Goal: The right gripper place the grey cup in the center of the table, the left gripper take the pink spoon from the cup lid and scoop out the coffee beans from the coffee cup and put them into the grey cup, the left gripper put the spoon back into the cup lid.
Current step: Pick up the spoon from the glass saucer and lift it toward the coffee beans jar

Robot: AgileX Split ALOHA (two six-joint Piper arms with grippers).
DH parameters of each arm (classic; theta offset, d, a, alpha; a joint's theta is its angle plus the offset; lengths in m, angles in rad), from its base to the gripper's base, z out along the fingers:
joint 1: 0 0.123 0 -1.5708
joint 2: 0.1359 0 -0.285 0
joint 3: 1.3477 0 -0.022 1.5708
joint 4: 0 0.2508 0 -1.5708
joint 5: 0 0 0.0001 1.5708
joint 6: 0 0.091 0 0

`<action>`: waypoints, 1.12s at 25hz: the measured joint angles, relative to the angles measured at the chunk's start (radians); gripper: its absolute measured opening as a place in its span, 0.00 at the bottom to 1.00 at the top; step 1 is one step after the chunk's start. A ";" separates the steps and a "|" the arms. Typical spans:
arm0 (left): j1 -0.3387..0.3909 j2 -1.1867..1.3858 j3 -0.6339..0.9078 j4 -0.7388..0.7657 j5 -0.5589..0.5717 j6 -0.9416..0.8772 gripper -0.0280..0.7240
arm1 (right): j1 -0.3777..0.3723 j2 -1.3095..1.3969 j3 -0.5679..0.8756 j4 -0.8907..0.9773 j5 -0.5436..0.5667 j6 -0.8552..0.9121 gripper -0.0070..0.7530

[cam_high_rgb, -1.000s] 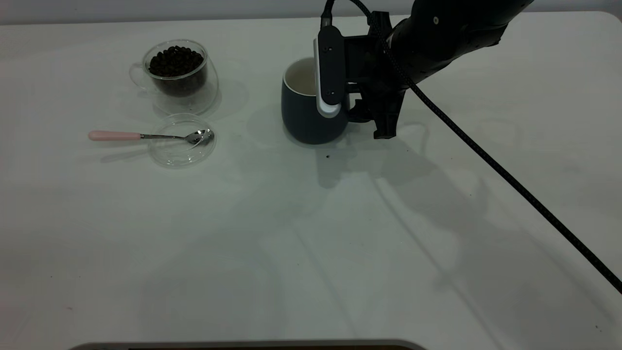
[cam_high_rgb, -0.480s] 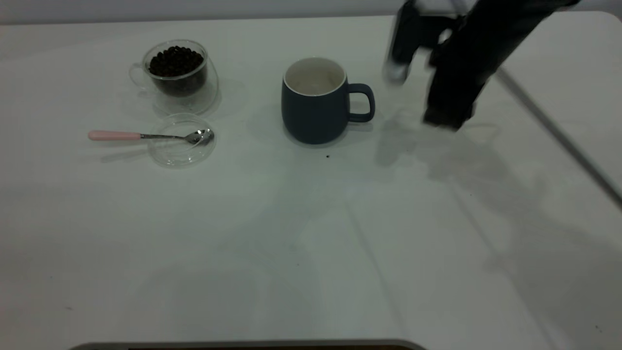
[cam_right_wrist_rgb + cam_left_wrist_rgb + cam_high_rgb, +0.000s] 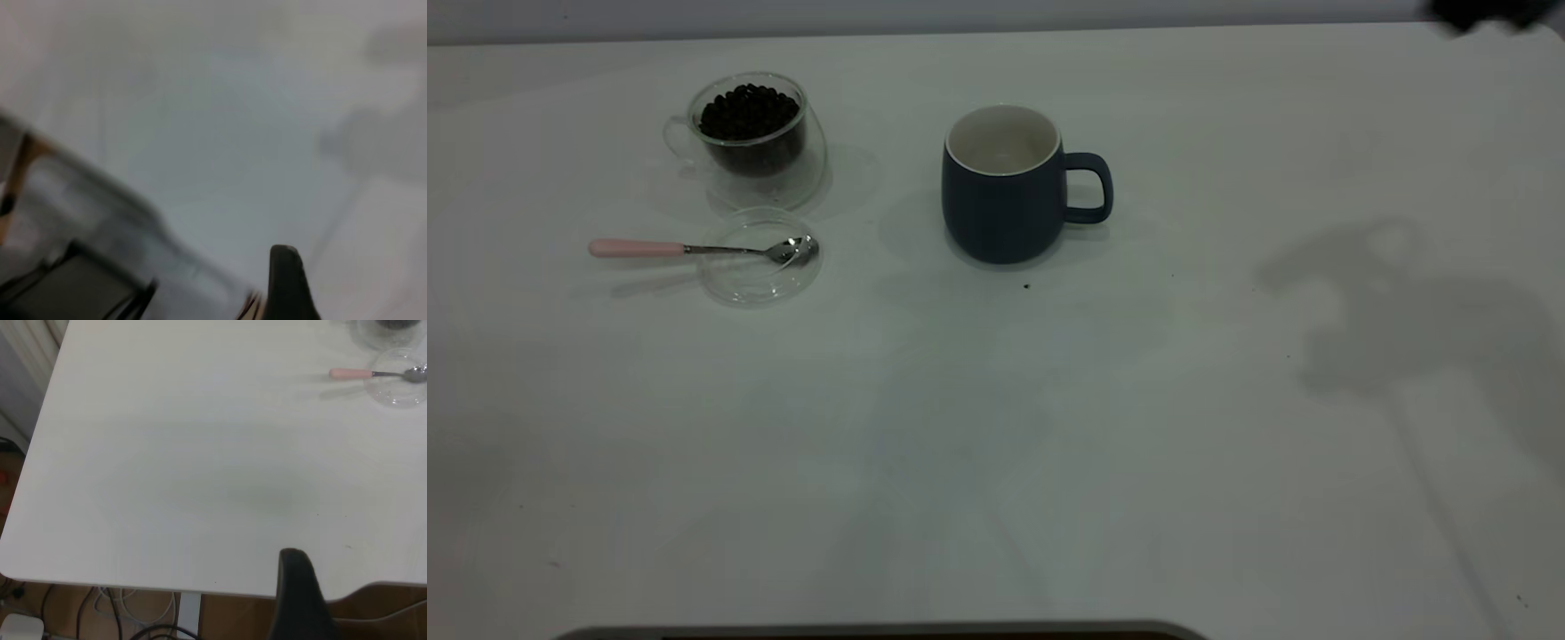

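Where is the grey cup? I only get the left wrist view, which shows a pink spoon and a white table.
Observer: The grey cup stands upright near the middle of the table, with its handle toward the right arm's side. Nothing holds it.
Operator: Is anything in it?
Observer: No beans show inside. The coffee beans fill the coffee cup, which stands next to the cup lid.
Operator: And the other arm?
Observer: Only a dark bit of the right arm shows, at the exterior view's top right corner, far from the cup.

Open table (image 3: 996, 462) around grey cup (image 3: 1000, 200), seemingly.
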State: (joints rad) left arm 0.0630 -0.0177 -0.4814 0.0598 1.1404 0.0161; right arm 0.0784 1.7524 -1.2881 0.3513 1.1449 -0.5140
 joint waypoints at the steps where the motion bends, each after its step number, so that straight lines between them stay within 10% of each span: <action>1: 0.000 0.000 0.000 0.000 0.000 0.000 0.75 | -0.009 -0.052 0.014 -0.012 0.027 0.029 0.73; 18: 0.000 0.000 0.000 0.000 0.000 0.000 0.75 | -0.022 -1.340 0.774 -0.216 -0.050 0.356 0.73; 28: 0.000 0.000 0.000 0.000 0.001 0.000 0.75 | 0.099 -1.524 0.807 -0.287 -0.038 0.417 0.73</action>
State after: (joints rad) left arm 0.0630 -0.0177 -0.4814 0.0598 1.1413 0.0161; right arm 0.1773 0.2285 -0.4813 0.0645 1.1074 -0.0967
